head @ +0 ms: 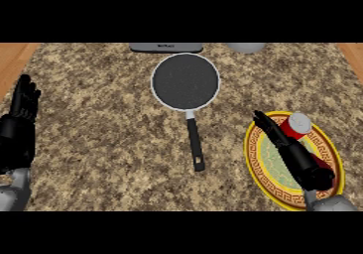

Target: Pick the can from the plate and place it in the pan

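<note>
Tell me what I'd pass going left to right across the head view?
Left hand → pan → right hand → red can, standing on the plate.

Speckled granite counter point(104, 124), wooden edges point(9, 59)

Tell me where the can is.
In the head view, the can stands at the right on the plate's far part, beside the right hand's straight fingers.

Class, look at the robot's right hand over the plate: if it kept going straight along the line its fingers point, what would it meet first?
The right hand points up and left, passing just left of the red can. It would probably cross the plate's rim and meet bare counter, perhaps the pan further on. Height is unclear from this view.
</note>
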Motion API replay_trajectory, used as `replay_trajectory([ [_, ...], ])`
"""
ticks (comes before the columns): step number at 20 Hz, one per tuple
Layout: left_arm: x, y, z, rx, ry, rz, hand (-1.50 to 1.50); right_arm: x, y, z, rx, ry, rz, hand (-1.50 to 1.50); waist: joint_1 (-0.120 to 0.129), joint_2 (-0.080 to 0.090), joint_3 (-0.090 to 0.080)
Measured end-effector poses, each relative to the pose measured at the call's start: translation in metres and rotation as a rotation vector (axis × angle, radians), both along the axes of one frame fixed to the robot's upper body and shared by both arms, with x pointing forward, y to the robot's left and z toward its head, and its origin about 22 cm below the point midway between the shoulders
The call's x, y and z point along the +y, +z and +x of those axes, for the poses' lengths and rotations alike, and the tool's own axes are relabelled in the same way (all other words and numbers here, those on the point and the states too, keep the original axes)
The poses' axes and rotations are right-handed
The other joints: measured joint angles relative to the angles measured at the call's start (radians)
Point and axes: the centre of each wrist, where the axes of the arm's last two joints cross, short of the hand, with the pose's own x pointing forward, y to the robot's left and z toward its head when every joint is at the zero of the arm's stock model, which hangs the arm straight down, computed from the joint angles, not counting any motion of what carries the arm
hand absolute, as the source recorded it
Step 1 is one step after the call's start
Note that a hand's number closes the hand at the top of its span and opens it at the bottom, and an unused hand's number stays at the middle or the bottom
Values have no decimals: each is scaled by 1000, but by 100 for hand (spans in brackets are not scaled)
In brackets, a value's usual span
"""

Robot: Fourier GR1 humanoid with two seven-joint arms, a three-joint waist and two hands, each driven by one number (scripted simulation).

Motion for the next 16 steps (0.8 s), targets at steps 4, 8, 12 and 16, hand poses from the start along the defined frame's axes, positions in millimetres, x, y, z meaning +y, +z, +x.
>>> replay_trajectory([
  [4, -26, -4, -1, -12, -115, -49, 0, -1, 39, 27, -57, 233, 84, 150, 6, 20, 6],
  [8, -66, -11, -4, 3, -293, -139, 0, -19, 89, 59, -165, 405, 60, -150, 15, 33, 7],
  [12, -87, -27, -13, 26, -400, -202, 0, -87, 121, 78, -172, 471, 75, -150, 18, 42, 9],
  [16, -97, -39, -19, 36, -455, -226, 0, -132, 155, 88, -199, 471, -14, -150, 27, 45, 11],
])
